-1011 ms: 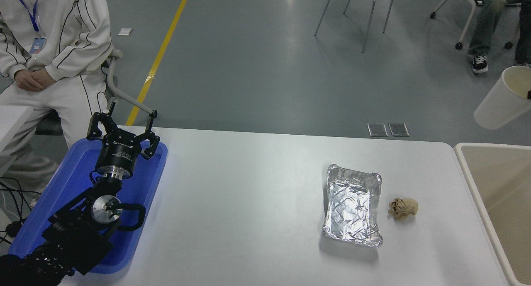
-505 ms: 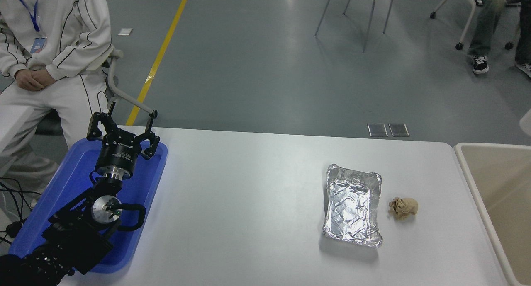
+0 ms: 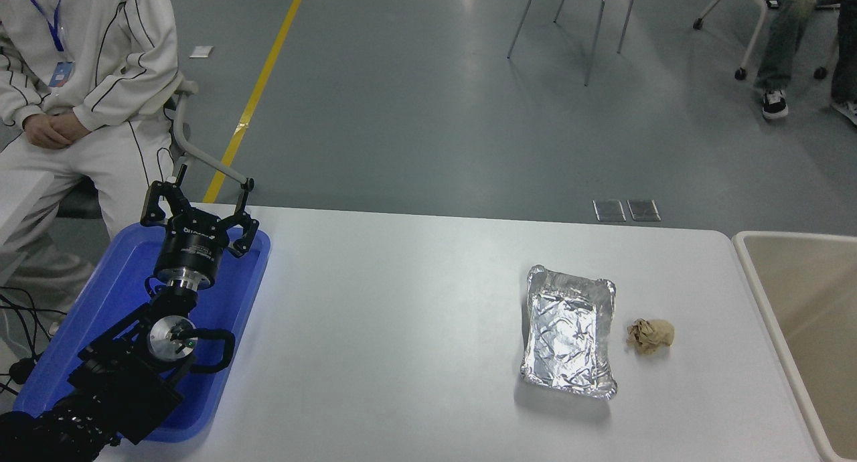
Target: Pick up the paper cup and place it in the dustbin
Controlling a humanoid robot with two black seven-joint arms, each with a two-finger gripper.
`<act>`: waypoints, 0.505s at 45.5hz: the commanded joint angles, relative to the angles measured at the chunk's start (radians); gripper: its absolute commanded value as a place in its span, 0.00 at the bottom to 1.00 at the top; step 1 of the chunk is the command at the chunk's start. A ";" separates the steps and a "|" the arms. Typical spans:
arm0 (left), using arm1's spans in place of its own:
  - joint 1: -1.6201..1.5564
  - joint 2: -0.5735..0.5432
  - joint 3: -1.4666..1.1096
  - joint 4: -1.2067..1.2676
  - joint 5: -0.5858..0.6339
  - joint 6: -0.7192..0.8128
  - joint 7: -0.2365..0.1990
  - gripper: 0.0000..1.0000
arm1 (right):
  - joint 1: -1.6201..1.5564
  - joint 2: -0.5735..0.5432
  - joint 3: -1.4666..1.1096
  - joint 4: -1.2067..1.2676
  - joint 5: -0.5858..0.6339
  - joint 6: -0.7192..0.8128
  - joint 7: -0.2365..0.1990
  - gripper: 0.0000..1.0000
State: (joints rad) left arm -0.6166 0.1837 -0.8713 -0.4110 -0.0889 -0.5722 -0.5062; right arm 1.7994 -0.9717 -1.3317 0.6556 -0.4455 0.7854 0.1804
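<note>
The paper cup is out of view. The dustbin (image 3: 763,294), beige with a thick cream rim, stands at the table's right edge and is cut off by the picture; the part of its inside that shows holds nothing. My left gripper (image 3: 198,195) is parked open above the far end of a blue tray at the lower left, its fingers spread with nothing between them. No part of the right arm or its gripper shows.
A blue plastic tray (image 3: 251,274) lies under the left arm. A crinkled foil tray (image 3: 569,331) and a crumpled brown paper ball (image 3: 649,335) sit right of centre. A seated person (image 3: 80,80) is at the far left; chairs and another person's legs stand behind.
One second ago the white cup hung in the air at the right edge above the bin. It slid out past the right edge and is gone from view. The left arm stayed still.
</note>
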 commanded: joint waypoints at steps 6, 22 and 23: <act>0.000 -0.001 0.000 0.000 0.000 0.000 0.000 1.00 | -0.566 0.007 0.416 -0.301 0.002 0.000 0.001 0.00; 0.001 0.000 0.000 0.000 0.000 0.000 -0.002 1.00 | -0.902 0.140 0.614 -0.409 0.014 -0.230 -0.001 0.00; 0.002 0.000 0.000 0.000 0.000 0.000 -0.002 1.00 | -0.922 0.148 0.624 -0.409 0.016 -0.257 -0.002 0.00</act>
State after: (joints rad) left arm -0.6164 0.1840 -0.8711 -0.4110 -0.0889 -0.5722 -0.5065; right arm 1.0937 -0.8851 -0.8355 0.3112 -0.4354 0.6910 0.1797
